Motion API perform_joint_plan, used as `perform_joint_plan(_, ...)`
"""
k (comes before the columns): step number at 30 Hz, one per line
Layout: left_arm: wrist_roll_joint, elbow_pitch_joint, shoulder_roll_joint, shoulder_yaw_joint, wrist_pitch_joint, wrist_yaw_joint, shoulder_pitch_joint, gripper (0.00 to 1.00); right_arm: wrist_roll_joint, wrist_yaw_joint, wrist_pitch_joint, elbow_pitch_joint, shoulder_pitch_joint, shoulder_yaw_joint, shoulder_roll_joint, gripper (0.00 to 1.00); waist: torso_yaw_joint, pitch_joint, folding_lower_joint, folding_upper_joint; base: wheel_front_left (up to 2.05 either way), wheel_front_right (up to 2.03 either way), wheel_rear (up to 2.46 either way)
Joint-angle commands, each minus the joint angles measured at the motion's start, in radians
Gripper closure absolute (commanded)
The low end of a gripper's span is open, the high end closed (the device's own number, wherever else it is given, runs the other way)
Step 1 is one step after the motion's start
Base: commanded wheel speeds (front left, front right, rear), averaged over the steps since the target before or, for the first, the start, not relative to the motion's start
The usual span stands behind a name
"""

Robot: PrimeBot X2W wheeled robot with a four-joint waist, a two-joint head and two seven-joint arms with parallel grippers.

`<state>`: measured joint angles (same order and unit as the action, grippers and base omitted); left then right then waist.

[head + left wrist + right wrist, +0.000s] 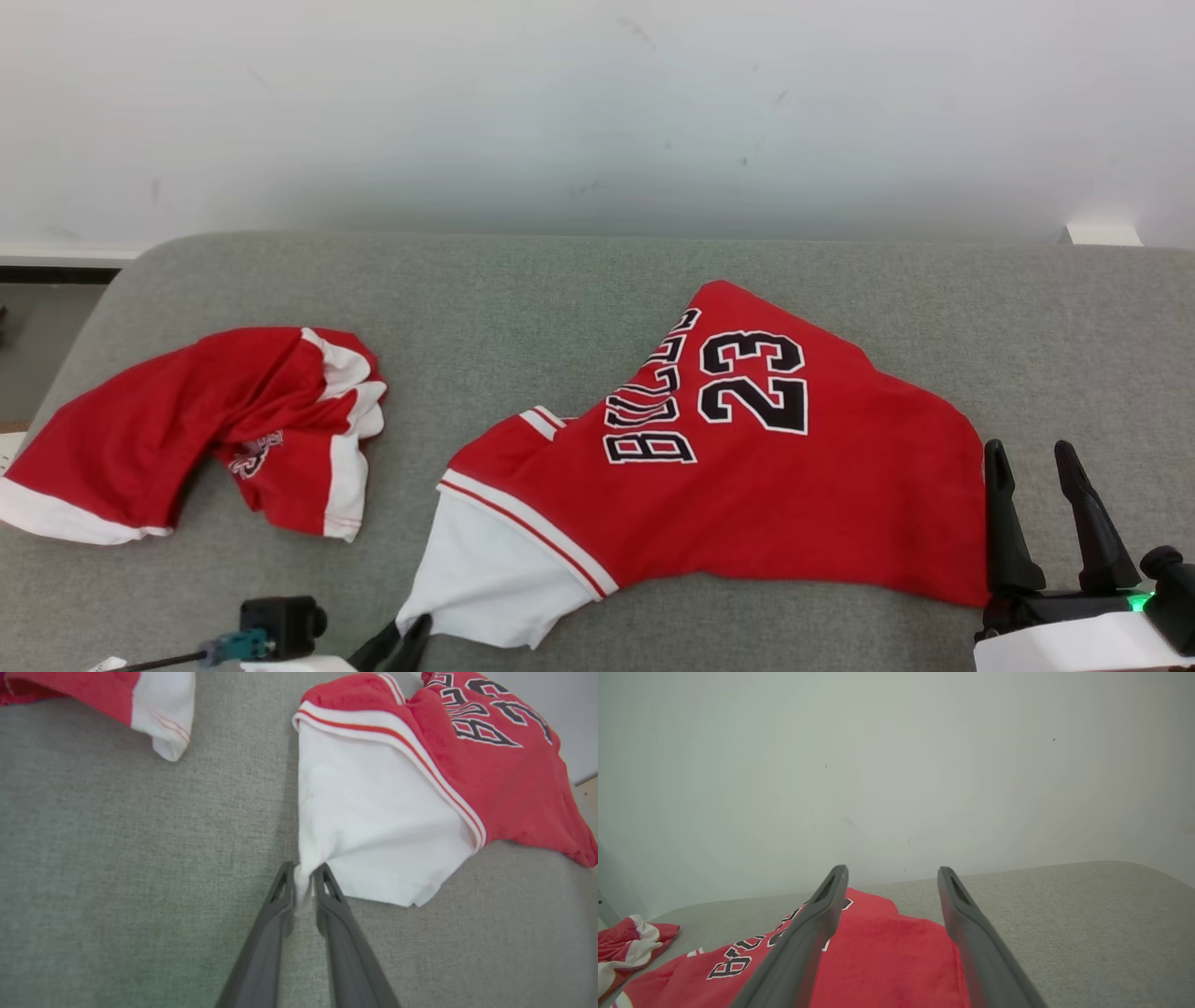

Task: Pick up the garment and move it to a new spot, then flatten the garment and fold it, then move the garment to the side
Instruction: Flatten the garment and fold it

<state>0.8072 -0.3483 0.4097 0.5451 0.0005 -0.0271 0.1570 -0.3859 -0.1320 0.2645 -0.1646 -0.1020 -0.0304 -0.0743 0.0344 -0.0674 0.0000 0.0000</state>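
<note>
The garment (747,467) is a red jersey with "BULLS 23" and a white sleeve, lying spread on the grey cushion. My left gripper (403,644) sits at the lower edge of the head view, shut on the corner of the white sleeve (373,826). In the left wrist view the left gripper (303,875) pinches a fold of white cloth between its two fingers. My right gripper (1034,459) stands open just off the jersey's right edge, fingers pointing up. In the right wrist view the right gripper (892,873) hangs above the red cloth (887,956), with nothing between its fingers.
A second red and white garment (215,429) lies crumpled at the left of the grey cushion (523,308). A white wall (597,103) rises behind the cushion. A small dark device with a cable (280,625) sits at the bottom left.
</note>
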Motion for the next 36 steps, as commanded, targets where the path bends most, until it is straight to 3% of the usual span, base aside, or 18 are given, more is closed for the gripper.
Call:
perform_joint_plan(1,-0.001,-0.028,-0.005,-0.007,-0.02,0.004,-0.001,0.0,-0.003,0.003,-0.001,-0.005,0.003,-0.004,-0.01,0.0,-0.003,0.002,0.0,0.0,0.0,0.0,0.0)
perform_joint_plan(8,-0.051,-0.022,-0.001,-0.028,-0.127,0.04,0.024,0.0,-0.006,0.003,-0.001,0.039,0.009,-0.028,-0.024,0.0,-0.008,0.018,0.0,0.0,0.0,0.0,0.0)
perform_joint_plan(15,-0.136,0.12,0.036,-0.046,-0.204,0.126,0.011,0.0,0.011,0.003,-0.001,0.099,0.028,-0.036,-0.044,0.0,-0.014,0.062,0.0,0.0,0.0,0.0,0.0)
perform_joint_plan(24,-0.253,0.271,-0.022,-0.158,-0.265,0.241,-0.022,0.0,0.041,0.003,-0.001,0.136,0.037,-0.046,-0.041,0.0,-0.049,0.079,0.0,0.0,0.0,0.0,0.0)
perform_joint_plan(29,-0.374,0.324,-0.103,-0.276,-0.264,0.214,-0.069,0.0,0.089,0.003,-0.001,0.109,0.059,-0.038,-0.032,0.0,-0.069,0.075,0.0,0.0,0.0,0.0,0.0)
perform_joint_plan(36,-0.521,0.288,-0.199,-0.398,-0.265,0.126,-0.124,0.0,0.112,0.003,-0.001,0.074,0.063,-0.037,-0.009,0.0,-0.089,0.072,0.0,0.0,0.0,0.0,0.0)
